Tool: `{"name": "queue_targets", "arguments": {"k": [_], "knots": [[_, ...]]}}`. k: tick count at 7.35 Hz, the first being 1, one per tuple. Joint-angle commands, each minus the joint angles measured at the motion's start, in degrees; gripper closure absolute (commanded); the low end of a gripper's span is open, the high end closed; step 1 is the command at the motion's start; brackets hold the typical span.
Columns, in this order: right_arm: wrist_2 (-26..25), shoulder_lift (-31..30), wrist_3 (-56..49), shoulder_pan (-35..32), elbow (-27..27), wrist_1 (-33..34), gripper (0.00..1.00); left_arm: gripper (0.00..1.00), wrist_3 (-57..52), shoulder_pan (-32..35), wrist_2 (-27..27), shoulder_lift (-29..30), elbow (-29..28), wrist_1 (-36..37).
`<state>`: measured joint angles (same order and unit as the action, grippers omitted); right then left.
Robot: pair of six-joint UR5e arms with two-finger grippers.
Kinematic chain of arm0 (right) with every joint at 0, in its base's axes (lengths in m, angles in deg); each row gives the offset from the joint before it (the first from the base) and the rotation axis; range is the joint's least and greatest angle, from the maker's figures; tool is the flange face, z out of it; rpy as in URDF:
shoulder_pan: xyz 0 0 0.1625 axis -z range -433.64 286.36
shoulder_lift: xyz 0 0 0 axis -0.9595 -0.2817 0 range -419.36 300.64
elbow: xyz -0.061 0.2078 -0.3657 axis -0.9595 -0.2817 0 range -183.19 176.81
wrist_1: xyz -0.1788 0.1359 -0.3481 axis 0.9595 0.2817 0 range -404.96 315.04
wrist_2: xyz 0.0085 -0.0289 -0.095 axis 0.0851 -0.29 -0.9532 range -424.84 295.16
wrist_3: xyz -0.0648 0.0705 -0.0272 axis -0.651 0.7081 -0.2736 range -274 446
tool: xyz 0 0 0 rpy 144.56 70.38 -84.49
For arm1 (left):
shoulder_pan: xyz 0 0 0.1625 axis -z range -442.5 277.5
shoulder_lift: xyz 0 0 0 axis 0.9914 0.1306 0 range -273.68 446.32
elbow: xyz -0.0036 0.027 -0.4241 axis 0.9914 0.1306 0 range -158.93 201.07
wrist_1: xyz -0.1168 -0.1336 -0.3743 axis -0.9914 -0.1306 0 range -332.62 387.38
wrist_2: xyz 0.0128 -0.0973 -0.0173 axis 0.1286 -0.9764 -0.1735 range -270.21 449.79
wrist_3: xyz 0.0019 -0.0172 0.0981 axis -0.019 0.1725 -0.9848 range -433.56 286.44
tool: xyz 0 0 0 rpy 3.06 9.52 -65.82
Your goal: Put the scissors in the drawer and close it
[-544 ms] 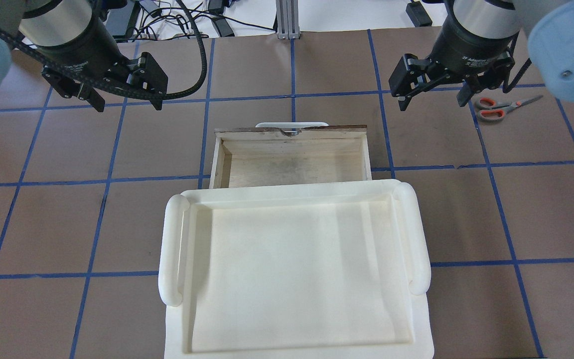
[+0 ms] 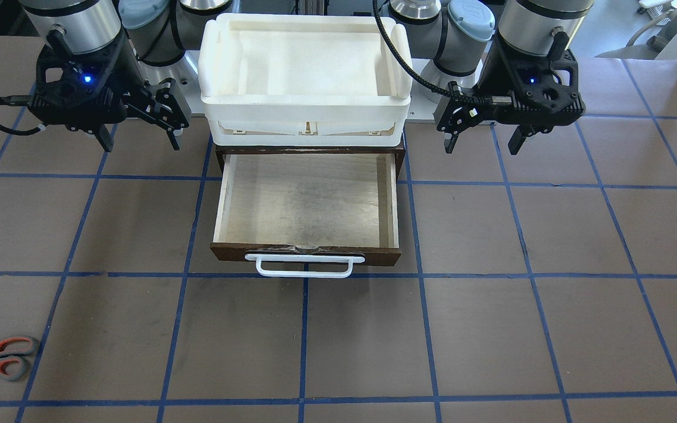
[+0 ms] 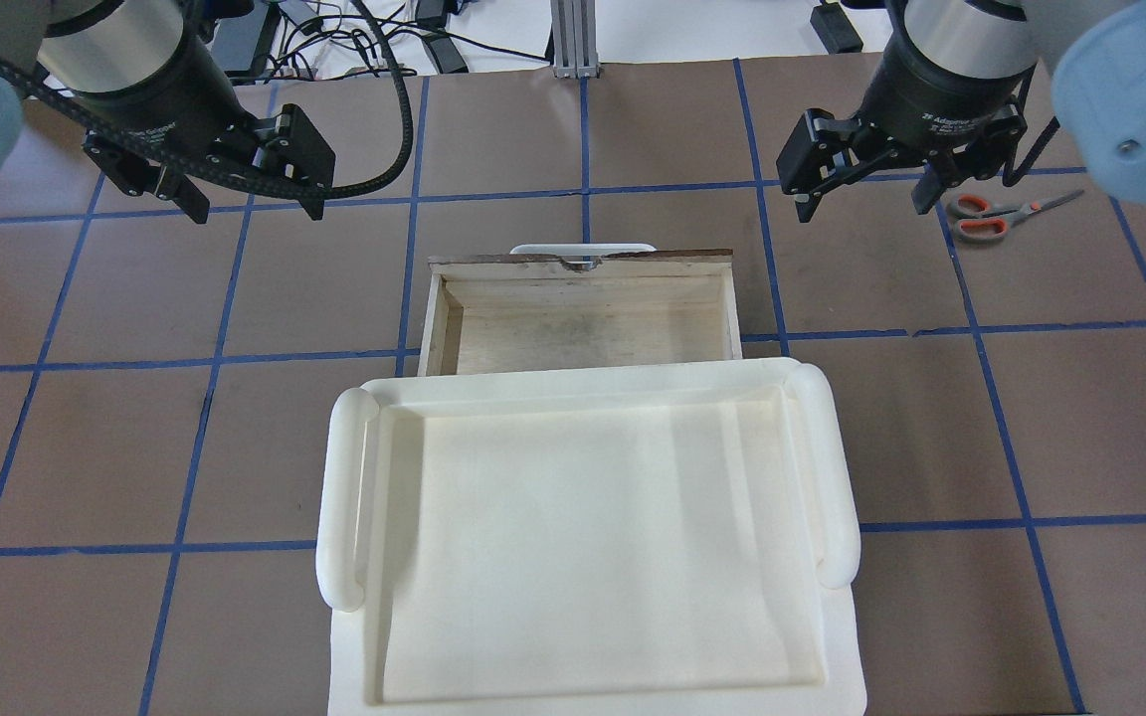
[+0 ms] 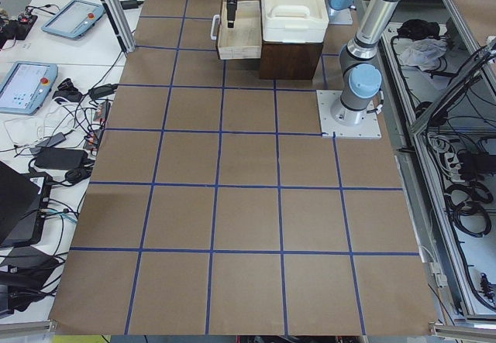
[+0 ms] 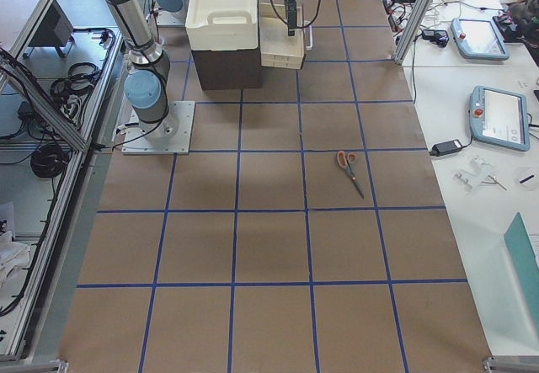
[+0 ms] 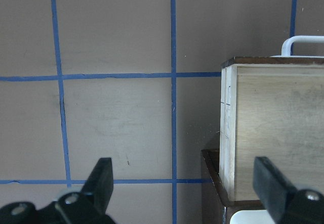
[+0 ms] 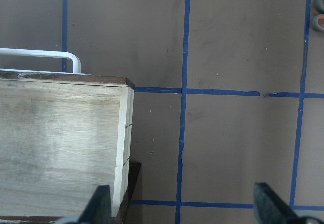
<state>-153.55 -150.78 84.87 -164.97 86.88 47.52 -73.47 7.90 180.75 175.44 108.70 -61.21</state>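
**Drawer sitting open, scissors lying out on the desk**

The scissors [image 2: 0,358] are lying flat on the desk [image 2: 491,323], on the robot's right. They are well apart from the drawer [image 2: 309,200], out past its front. The drawer is sitting pulled out from under the white tray [image 2: 306,111]. Its white handle [image 2: 305,265] is facing away from the robot, and the plywood floor is showing bare. The right tool [image 3: 863,199] is hovering over the desk with its fingers spread wide. In the overhead view it is sitting between drawer and scissors, nearer the scissors and not touching them. The left tool [image 3: 257,204] is hovering on the drawer's other side, its fingers also spread wide. Both tools are pointing down at the desk.
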Motion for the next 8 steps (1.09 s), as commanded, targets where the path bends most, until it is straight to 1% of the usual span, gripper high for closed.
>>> {"name": "queue_targets", "arguments": {"k": [1, 8], "knots": [[-0.05, -0.07, -0.02, 0.01, 0.01, -0.11, 0.00, 0.00, 0.00, 0.05, 0.00, 0.00, 0.00, 0.00], [-0.67, 0.10, -0.81, 0.01, 0.10, -0.64, 0.00, 0.00, 0.00, 0.05, 0.00, -0.09, 0.00, -0.18]]}}
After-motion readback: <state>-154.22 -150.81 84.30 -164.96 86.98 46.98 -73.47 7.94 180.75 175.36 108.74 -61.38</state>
